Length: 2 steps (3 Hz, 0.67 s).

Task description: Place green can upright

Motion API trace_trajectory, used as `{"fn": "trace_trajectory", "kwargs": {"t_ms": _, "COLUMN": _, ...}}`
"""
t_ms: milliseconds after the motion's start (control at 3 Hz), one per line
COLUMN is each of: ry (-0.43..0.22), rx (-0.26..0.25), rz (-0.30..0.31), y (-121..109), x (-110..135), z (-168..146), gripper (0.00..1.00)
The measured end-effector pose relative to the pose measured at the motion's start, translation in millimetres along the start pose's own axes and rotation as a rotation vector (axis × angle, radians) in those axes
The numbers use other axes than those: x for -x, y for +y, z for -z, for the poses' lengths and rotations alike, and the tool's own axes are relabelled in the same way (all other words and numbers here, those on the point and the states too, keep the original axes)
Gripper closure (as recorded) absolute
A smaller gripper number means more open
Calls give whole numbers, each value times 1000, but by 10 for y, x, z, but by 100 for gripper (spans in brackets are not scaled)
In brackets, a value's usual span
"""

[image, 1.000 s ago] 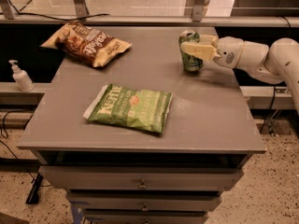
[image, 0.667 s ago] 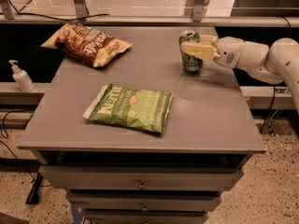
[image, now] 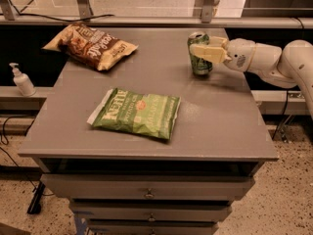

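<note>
Grey, matte tabletop (image: 220, 126) above a stack of three drawers (image: 149, 194) with small metal pulls, speckled floor below, metal-framed railing behind. At the far right of the tabletop, pincer (image: 202, 48) clenched on the green can (image: 200, 66), with one pale yellowish finger (image: 210, 53) laid across the can's front and the other showing past its far side. Reaching in from the right on a white, rounded, smooth-shelled arm (image: 274, 65).

One can only: a small aluminium cylinder, standing upright with its base on the tabletop, long axis vertical, silver top facing up, green wall with dark markings.

Nearer the camera, around mid-tabletop and well apart from the can, one flat green crisp bag (image: 134, 114), glossy and crinkled, lying face up with pale lettering. At the far left corner, one brown crisp bag (image: 90, 45), puffed and creased, one end overhanging the edge.

Off the tabletop to the left, on a lower ledge, one white pump bottle (image: 22, 81), upright. Dark cables (image: 7, 141) trailing down beneath it.
</note>
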<state>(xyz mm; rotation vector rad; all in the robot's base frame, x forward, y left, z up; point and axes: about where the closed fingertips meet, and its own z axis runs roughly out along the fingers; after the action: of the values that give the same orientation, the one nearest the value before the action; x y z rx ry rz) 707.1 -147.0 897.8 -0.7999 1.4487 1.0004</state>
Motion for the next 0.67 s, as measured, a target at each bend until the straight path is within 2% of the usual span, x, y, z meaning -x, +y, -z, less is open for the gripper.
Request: {"fn": "trace_trajectory", "kwargs": {"t_ms": 667, "ry": 0, "rx": 0, "rz": 0, "y": -1, "x": 1, "z": 2, "gripper": 100}}
